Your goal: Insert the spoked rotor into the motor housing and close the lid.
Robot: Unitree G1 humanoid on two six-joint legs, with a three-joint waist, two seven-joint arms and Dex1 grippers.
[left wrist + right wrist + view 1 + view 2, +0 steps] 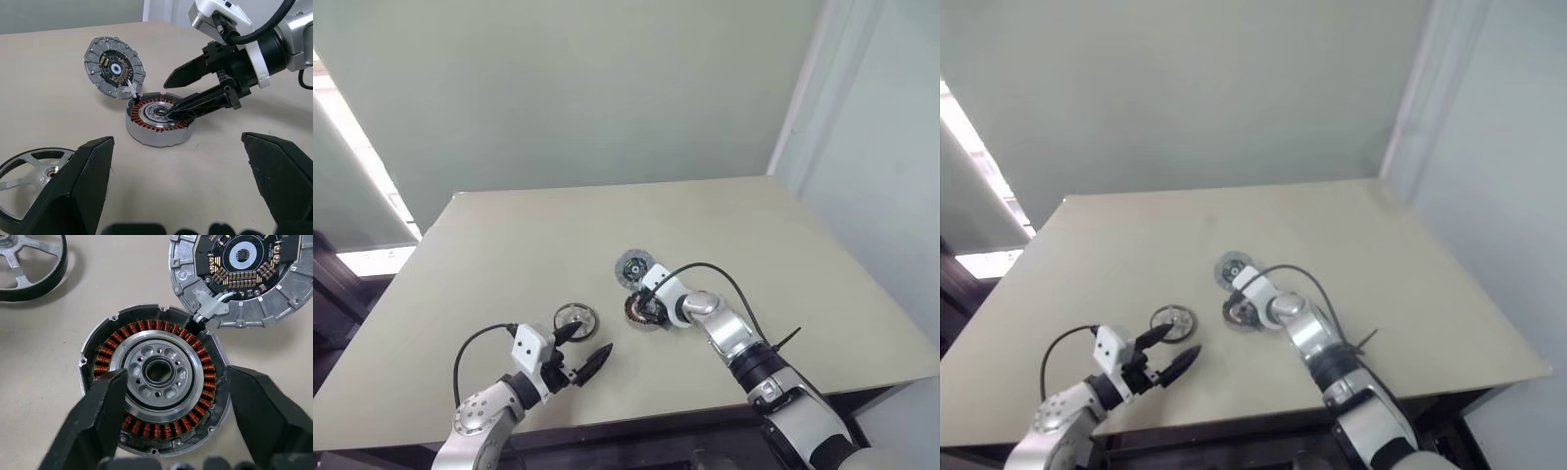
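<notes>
Left gripper (580,352) hangs with fingers spread, empty, just short of the spoked rotor (575,317), which lies flat on the table (489,255) left of the motor housing (643,312). Right gripper (172,95) is parted, holding nothing, tips over the housing's windings; the lid (633,266) lies just behind the housing, joined by wires. Insertion not yet begun, I judge: next, close on the rotor's rim and carry it over the open housing.

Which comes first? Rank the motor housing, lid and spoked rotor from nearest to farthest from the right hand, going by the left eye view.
1. motor housing: directly at the right hand, whose fingers hang over it.
2. lid: just beyond the housing, toward the table's far edge.
3. spoked rotor: farthest, off toward the robot's left, by the left hand.
</notes>
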